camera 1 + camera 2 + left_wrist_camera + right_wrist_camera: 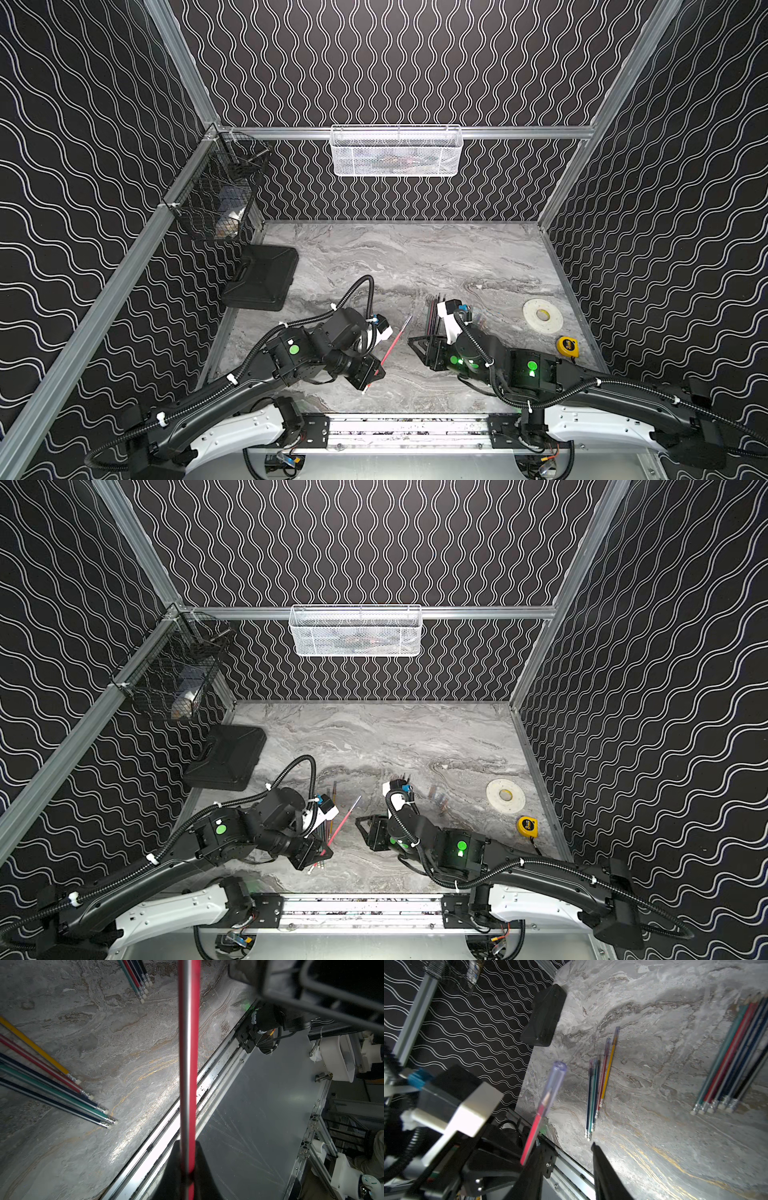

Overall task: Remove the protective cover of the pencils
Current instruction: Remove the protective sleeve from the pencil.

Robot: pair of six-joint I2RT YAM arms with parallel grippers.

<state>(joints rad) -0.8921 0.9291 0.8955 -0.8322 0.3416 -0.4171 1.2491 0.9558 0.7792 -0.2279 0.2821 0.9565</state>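
My left gripper (pixel 376 372) (pixel 188 1145) is shut on a red pencil (pixel 392 347) (pixel 189 1047), which points up and away over the table. A clear protective cover (pixel 553 1082) sits on that pencil's tip. My right gripper (pixel 417 349) (pixel 564 1153) stands open just right of the pencil, with nothing between its fingers. Several pencils with clear covers on them (pixel 598 1088) (pixel 326 829) lie beside the left gripper. Another bunch with bare sharpened tips (pixel 733 1059) (pixel 434 316) lies under the right wrist. Loose clear covers (pixel 438 800) lie to the right of the right arm.
A black case (pixel 262 278) lies at the table's left edge. A white tape roll (pixel 542 316) and a yellow tape measure (pixel 566 346) sit at the right. A white mesh basket (pixel 397 151) and a black wire basket (pixel 216 191) hang on the walls.
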